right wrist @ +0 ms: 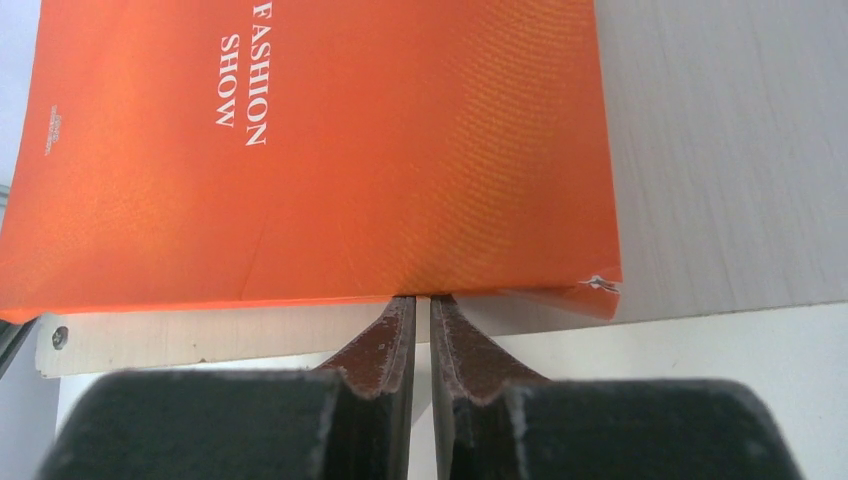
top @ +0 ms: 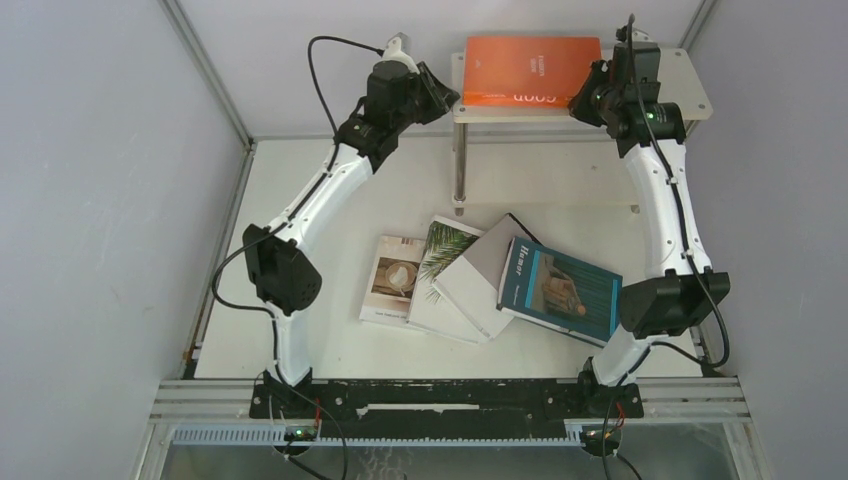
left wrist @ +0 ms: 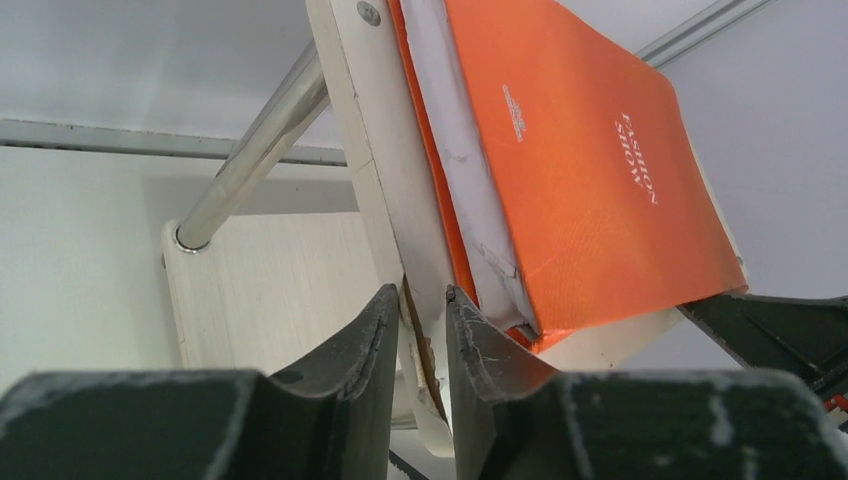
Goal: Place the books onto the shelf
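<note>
The orange book [right wrist: 400, 150] has a matt, finely textured cover; the shelf [right wrist: 720, 150] is pale wood-grain board on a shiny metal leg [left wrist: 250, 150].

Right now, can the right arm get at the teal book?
Probably yes: the teal book lies uncovered atop the pile, near its base; the right gripper, at the shelf, seems to hold nothing.

Top external: high behind arm bases [top: 290, 385], looking down on table [top: 330, 350]. Wrist cams (left one rolled sideways) face the shelf [top: 690, 95] close-up from opposite ends; all three share the orange book [top: 530, 70].
</note>
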`<action>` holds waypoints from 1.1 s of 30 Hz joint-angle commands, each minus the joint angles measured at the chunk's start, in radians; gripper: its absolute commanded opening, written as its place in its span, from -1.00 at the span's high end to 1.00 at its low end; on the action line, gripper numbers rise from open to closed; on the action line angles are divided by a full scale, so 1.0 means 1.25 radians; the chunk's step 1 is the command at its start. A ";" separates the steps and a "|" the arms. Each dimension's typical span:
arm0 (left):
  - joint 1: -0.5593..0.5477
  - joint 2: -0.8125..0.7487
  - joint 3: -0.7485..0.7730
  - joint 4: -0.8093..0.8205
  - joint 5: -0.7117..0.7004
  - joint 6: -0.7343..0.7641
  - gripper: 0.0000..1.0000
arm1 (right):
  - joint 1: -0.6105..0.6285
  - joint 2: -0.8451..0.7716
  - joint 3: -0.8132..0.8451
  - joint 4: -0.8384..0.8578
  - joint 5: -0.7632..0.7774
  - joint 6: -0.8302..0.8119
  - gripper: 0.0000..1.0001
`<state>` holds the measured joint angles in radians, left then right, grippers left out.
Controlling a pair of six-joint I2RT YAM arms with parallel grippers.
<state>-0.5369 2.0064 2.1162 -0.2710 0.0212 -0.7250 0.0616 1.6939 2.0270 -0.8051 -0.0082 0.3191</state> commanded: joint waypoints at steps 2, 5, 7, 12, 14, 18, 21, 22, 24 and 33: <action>-0.021 -0.068 -0.024 0.022 0.014 0.013 0.44 | -0.012 0.008 0.044 0.026 0.002 -0.007 0.68; -0.022 -0.073 -0.033 0.022 0.012 0.014 0.44 | -0.012 0.013 0.049 0.025 0.001 -0.006 0.68; -0.021 -0.078 -0.038 0.023 0.010 0.014 0.45 | -0.012 0.017 0.049 0.025 0.002 -0.005 0.68; -0.022 -0.083 -0.046 0.027 0.007 0.015 0.45 | -0.015 0.025 0.053 0.027 -0.003 -0.003 0.67; -0.022 -0.086 -0.049 0.028 0.007 0.014 0.45 | -0.015 0.027 0.053 0.029 0.000 -0.004 0.67; -0.023 -0.092 -0.055 0.026 -0.001 0.016 0.45 | -0.016 0.032 0.064 0.026 -0.003 -0.002 0.66; -0.022 -0.114 -0.078 0.006 -0.063 0.021 0.36 | -0.013 0.021 0.059 0.021 -0.003 -0.001 0.57; -0.021 -0.125 -0.089 -0.005 -0.090 0.023 0.29 | -0.012 0.015 0.055 0.020 -0.003 0.000 0.52; -0.017 -0.155 -0.121 -0.016 -0.140 0.020 0.06 | -0.008 -0.005 0.030 0.023 -0.005 0.002 0.35; -0.008 -0.329 -0.337 -0.030 -0.209 -0.014 -0.31 | -0.006 -0.196 -0.226 0.092 -0.055 0.049 -0.08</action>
<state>-0.5510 1.7256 1.8030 -0.3237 -0.1848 -0.7200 0.0494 1.5757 1.8656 -0.7204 -0.0395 0.3431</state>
